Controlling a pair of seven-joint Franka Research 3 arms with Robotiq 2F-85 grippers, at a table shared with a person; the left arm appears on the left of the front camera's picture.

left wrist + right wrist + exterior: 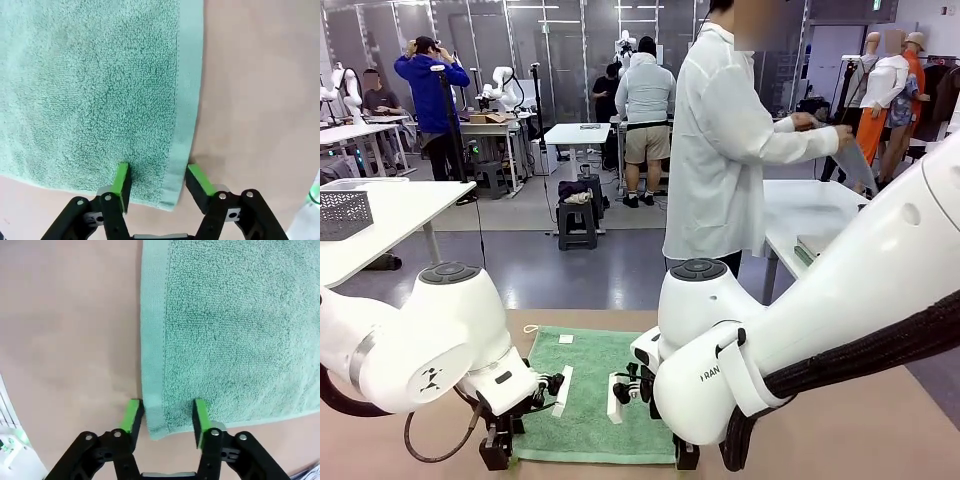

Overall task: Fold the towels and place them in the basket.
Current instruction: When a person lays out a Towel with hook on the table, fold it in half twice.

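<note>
A mint green towel (590,395) lies flat on the tan table, with a small loop (530,328) at its far left corner. My left gripper (498,455) is down at the towel's near left corner. In the left wrist view the left gripper (159,184) straddles the hemmed corner of the towel (90,90), one pad on the terry and one on bare table, jaws still apart. My right gripper (685,458) is at the near right corner. Seen from the right wrist, the right gripper (166,417) likewise straddles the hem of the towel (235,325), jaws apart. The basket is in view.
A person in a white coat (720,150) stands at the far side, turned towards a white table (810,205) on the right. A grey mesh basket (342,213) sits on a separate white table at the far left. Bare tan table (860,430) surrounds the towel.
</note>
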